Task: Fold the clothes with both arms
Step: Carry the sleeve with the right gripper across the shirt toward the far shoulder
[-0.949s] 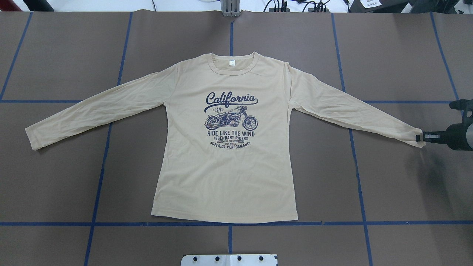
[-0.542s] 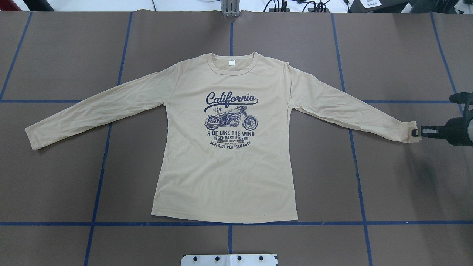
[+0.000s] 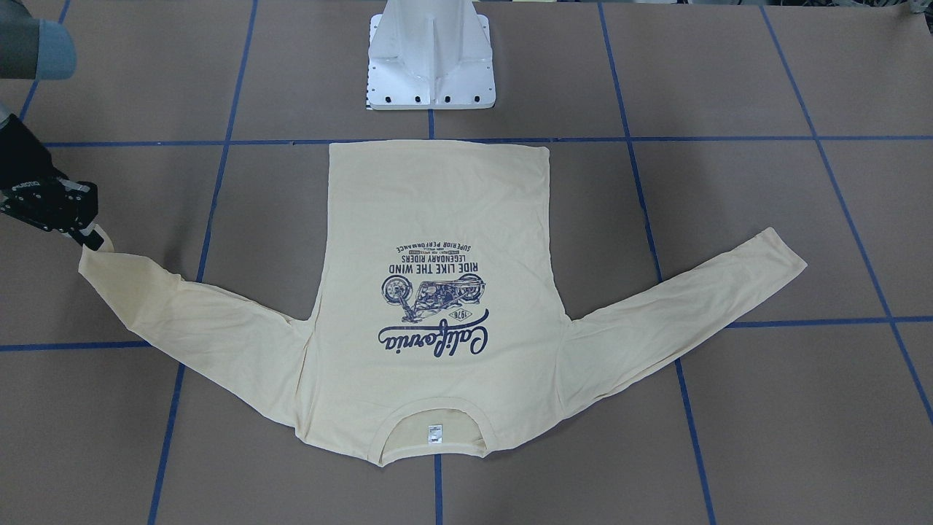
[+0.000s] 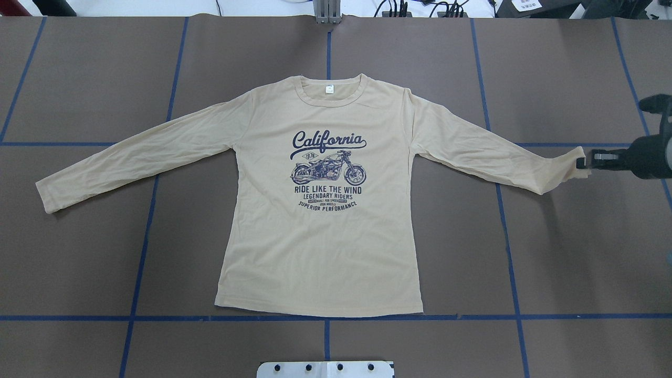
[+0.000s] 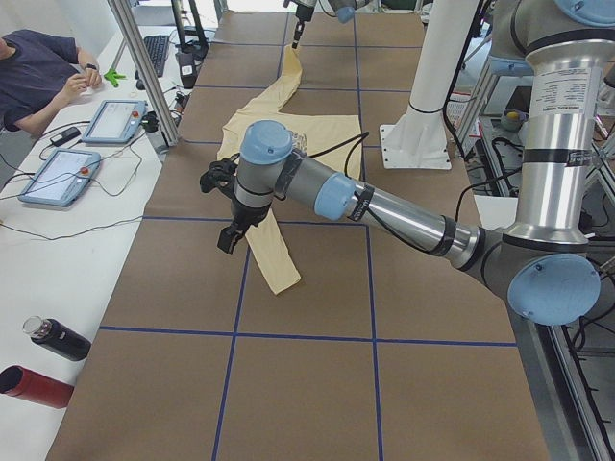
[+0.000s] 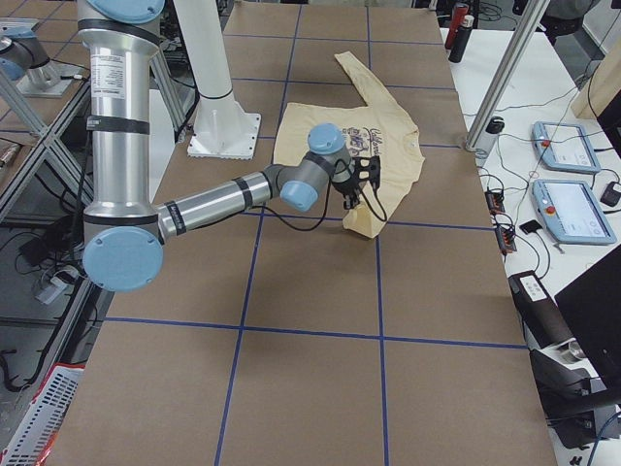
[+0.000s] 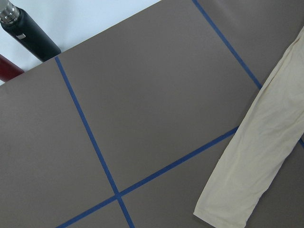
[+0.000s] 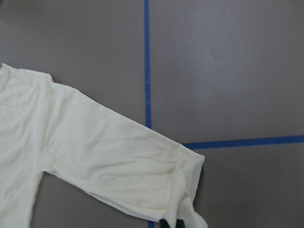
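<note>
Cuff partly over right end effector

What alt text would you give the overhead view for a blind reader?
A cream long-sleeved T-shirt with a navy California motorcycle print lies flat, print up, on a brown table crossed by blue tape lines. At the right edge, the right gripper pinches one sleeve's cuff; the other sleeve lies free.

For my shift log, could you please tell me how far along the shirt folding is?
Done: the pale cream-yellow long-sleeved knit T-shirt lies flat, print up, unfolded. In hand: the black right gripper pinches one sleeve cuff, raised off the brown table. The grey left arm hangs beside the other sleeve. Left: every fold.
</note>
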`<state>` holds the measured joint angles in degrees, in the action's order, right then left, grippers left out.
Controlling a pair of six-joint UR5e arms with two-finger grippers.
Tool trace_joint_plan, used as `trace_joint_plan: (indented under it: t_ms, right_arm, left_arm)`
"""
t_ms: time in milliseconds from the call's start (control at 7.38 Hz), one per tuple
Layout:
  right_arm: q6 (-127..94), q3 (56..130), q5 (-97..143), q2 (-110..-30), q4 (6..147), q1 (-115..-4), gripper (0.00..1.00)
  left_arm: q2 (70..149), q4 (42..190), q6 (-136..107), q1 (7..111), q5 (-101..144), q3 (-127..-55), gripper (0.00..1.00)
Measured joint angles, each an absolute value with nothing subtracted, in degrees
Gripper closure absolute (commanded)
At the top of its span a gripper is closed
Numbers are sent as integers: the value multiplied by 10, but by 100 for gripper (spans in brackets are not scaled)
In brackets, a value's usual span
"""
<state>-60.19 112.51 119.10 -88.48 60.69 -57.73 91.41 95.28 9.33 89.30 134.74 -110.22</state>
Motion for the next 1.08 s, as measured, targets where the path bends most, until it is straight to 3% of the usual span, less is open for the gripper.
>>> trace_joint_plan:
  t_ms: [271,542,813,1084]
  right_arm:
    - [-606,1141,1178,-768,732,-553,100]
    - [-651,1105,1109,-630,821,-488,100]
    - [-691,1026,1013,-503,843,-427,100]
    - [-705,901,944,-378,839,-394,100]
  left_arm:
    - [914,953,93,893,1347,-1102,0]
    - [914,953,93,893,1347,-1101,0]
    - [914,953,92,893,1347,-1098,0]
    - [914,953,92,893,1347,-1097,0]
